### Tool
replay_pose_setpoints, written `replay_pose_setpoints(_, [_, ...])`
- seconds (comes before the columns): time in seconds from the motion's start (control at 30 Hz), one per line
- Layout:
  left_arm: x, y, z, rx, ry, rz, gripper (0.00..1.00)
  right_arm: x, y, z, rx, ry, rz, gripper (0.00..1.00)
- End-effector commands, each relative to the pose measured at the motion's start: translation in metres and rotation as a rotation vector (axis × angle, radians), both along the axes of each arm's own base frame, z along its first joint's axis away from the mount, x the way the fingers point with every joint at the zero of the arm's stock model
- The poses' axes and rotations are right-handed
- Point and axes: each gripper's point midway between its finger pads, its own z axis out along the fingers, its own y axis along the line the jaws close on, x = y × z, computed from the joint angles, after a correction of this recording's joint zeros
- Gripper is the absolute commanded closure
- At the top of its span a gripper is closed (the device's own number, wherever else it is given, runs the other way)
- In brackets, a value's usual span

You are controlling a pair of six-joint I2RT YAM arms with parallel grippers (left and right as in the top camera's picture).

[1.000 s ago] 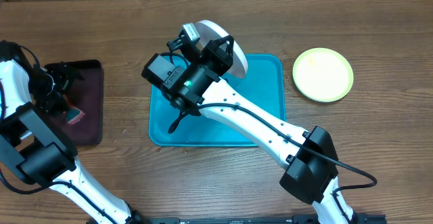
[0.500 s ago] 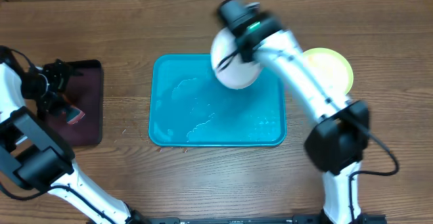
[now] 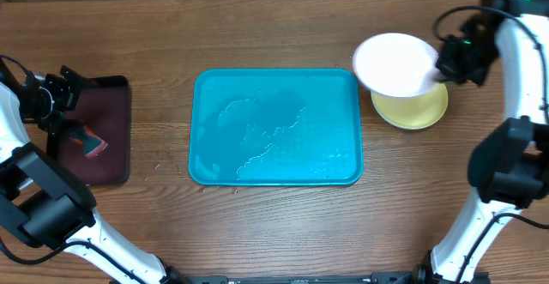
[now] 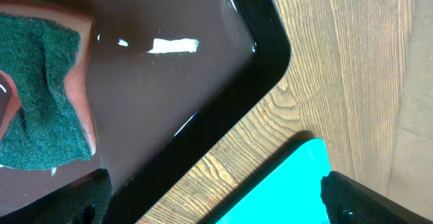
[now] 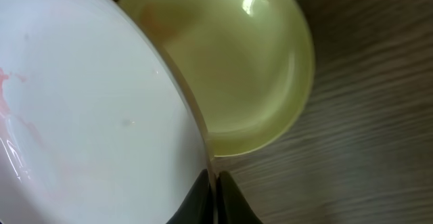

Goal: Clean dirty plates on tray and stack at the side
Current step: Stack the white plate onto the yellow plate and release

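The right gripper (image 5: 214, 195) pinched the white plate (image 3: 393, 63) by its rim above the yellow-green plate (image 3: 422, 111); the left gripper (image 4: 213, 200) gaped empty.

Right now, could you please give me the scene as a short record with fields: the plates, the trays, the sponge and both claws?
turquoise tray: no plates on it, surface looks wet
yellow-green plate: resting to the right of the turquoise tray
white plate: held by its rim over part of the yellow-green plate; faint pink smears
dark tray: holds a sponge
right claw: shut on the white plate
left claw: open, empty, above the dark tray's corner
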Motion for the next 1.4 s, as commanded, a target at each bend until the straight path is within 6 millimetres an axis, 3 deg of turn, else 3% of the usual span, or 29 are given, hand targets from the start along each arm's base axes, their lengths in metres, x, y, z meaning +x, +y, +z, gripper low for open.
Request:
replay_pose_setpoints(0.0, [0.004, 0.002, 0.016, 0.027, -0.035, -0.004, 0.00, -0.016, -0.023, -0.010, 0.010, 0.042, -0.066, 0.96])
replay_pose_setpoints(0.2, [0.000, 0.008, 0.012, 0.063, -0.007, 0.004, 0.00, -0.036, -0.055, -0.045, 0.024, 0.092, -0.140, 0.96])
replay_pose_setpoints(0.33, [0.000, 0.008, 0.012, 0.063, -0.007, 0.004, 0.00, -0.036, -0.052, -0.060, 0.029, 0.079, -0.095, 0.96])
replay_pose_setpoints(0.5, [0.000, 0.008, 0.012, 0.063, -0.007, 0.004, 0.00, -0.026, -0.041, -0.063, 0.019, 0.056, -0.060, 0.94])
replay_pose_setpoints(0.7, [0.000, 0.008, 0.012, 0.063, -0.007, 0.004, 0.00, -0.025, -0.037, -0.063, 0.016, 0.059, -0.056, 0.48])
replay_pose_setpoints(0.83, [0.000, 0.008, 0.012, 0.063, -0.007, 0.004, 0.00, -0.032, -0.034, -0.058, 0.022, 0.077, -0.056, 0.43])
replay_pose_setpoints(1.0, [0.000, 0.008, 0.012, 0.063, -0.007, 0.004, 0.00, -0.037, -0.032, -0.020, -0.001, 0.006, -0.056, 0.43])
replay_pose_setpoints(1.1, [0.000, 0.008, 0.012, 0.062, -0.007, 0.004, 0.00, -0.045, -0.022, 0.023, 0.010, -0.081, -0.054, 0.42])
replay_pose_setpoints(1.23, [0.000, 0.008, 0.012, 0.062, -0.007, 0.004, 0.00, -0.069, -0.010, 0.080, -0.013, -0.187, -0.048, 0.41])
replay_pose_setpoints(1.37, [0.000, 0.008, 0.012, 0.063, -0.007, 0.004, 0.00, -0.100, 0.010, 0.127, -0.048, -0.298, -0.021, 0.31])
